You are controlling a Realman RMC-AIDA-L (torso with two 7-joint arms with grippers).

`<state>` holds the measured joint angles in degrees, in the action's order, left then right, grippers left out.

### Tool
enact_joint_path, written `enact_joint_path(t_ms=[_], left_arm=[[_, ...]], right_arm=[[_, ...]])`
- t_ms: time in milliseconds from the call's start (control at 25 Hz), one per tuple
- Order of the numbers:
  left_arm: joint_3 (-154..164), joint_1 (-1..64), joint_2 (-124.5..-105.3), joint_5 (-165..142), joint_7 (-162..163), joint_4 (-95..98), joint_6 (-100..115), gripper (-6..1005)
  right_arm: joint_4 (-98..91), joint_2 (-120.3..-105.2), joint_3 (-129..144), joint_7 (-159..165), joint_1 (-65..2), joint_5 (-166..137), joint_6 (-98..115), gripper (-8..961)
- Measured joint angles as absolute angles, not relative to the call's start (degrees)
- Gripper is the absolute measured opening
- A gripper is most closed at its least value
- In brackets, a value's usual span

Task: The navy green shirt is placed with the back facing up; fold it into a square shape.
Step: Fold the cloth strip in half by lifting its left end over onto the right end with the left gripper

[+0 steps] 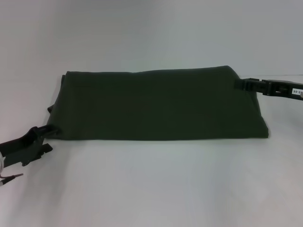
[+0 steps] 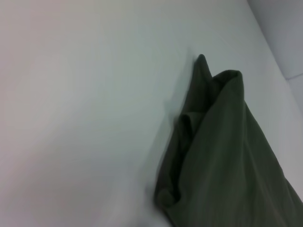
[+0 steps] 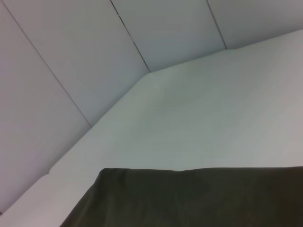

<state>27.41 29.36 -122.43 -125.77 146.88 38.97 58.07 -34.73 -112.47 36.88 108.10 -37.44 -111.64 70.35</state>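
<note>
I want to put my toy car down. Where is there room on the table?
The table is bare in front of the shirt and behind it. It is crowded at the shirt's ends: the left end effector and right end effector sit there.

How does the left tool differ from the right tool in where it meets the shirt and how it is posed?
The left tool sits at the navy green shirt's near left corner; the right tool sits at its far right corner. The left tool slants up from the picture's left edge; the right tool reaches in almost level. Both are black and touch the shirt's edge.
</note>
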Motion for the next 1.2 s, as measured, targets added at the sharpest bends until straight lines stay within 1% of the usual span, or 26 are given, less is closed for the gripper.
enact_joint_path(t_ms=[360,1200], left_arm=[[27.40,30.29,-122.41,-125.76,149.68,38.08,57.11,682],[27.47,32.12,-121.47,-125.86,151.17,35.15,51.72,682]], right_arm=[[-34.73,-112.50,35.70,108.18,-37.64,-110.93,70.70,743],[-34.71,-112.59,35.67,107.94,-38.04,-108.68,70.31,744]])
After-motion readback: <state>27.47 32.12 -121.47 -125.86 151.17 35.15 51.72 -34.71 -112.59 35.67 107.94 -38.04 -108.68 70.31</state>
